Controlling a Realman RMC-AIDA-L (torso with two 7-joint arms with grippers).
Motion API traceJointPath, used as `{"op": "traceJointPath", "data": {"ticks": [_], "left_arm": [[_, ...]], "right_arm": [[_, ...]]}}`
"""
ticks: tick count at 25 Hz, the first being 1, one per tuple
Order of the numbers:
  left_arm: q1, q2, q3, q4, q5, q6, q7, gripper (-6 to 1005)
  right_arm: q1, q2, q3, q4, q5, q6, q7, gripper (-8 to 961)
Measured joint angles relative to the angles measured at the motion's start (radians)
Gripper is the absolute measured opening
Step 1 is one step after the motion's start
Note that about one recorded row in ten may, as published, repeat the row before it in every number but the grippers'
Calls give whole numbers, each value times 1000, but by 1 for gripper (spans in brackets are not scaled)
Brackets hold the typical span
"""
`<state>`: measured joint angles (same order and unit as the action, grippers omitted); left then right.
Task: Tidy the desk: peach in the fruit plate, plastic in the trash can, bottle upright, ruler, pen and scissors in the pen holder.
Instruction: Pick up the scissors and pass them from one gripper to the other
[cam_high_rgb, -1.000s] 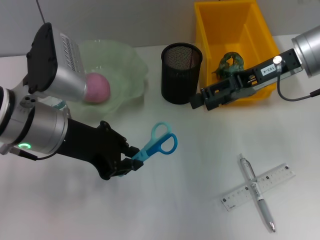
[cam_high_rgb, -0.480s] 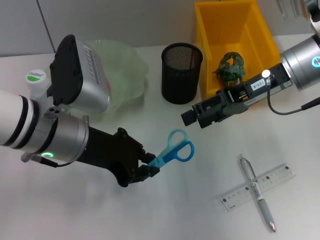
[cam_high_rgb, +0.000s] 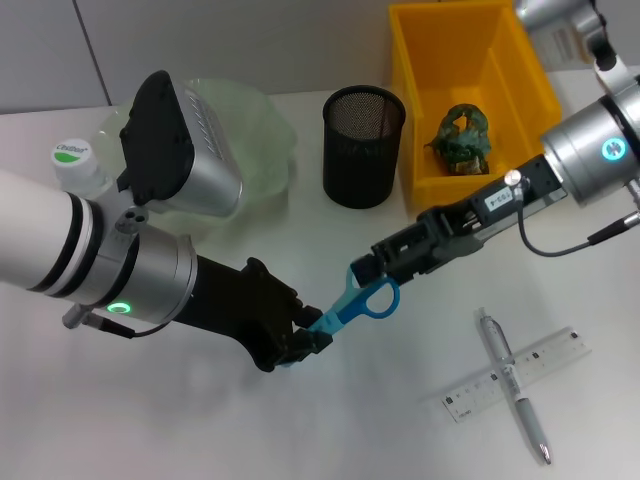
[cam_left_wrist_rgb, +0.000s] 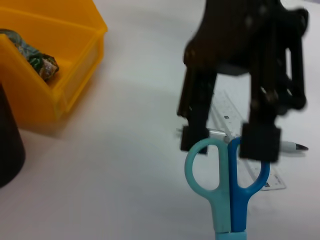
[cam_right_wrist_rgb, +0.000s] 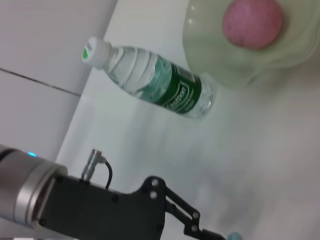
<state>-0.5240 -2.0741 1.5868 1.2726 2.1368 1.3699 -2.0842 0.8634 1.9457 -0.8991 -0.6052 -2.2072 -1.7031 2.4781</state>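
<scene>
My left gripper is shut on the blade end of the light blue scissors, holding them above the desk. My right gripper is open, its fingertips standing on either side of the scissors' handles. The peach lies in the fruit plate; my left arm hides it in the head view. The bottle stands beside the plate, its cap showing. The pen lies crossed over the ruler at the front right.
The black mesh pen holder stands at the back middle. The yellow trash can to its right holds crumpled green plastic. The fruit plate sits at the back left, partly behind my left arm.
My left arm carried the scissors rightward. My right gripper came away from the yellow bin, down and left, until its fingertips reached the scissors' handles.
</scene>
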Motion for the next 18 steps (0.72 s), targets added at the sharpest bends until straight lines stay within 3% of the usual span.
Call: {"op": "traceJointPath", "data": {"ticks": [18], "left_arm": [[-12, -1, 1, -6, -2, -5, -31, 235]], "right_arm": [[16, 29, -61, -6, -3, 49, -5, 809]]}}
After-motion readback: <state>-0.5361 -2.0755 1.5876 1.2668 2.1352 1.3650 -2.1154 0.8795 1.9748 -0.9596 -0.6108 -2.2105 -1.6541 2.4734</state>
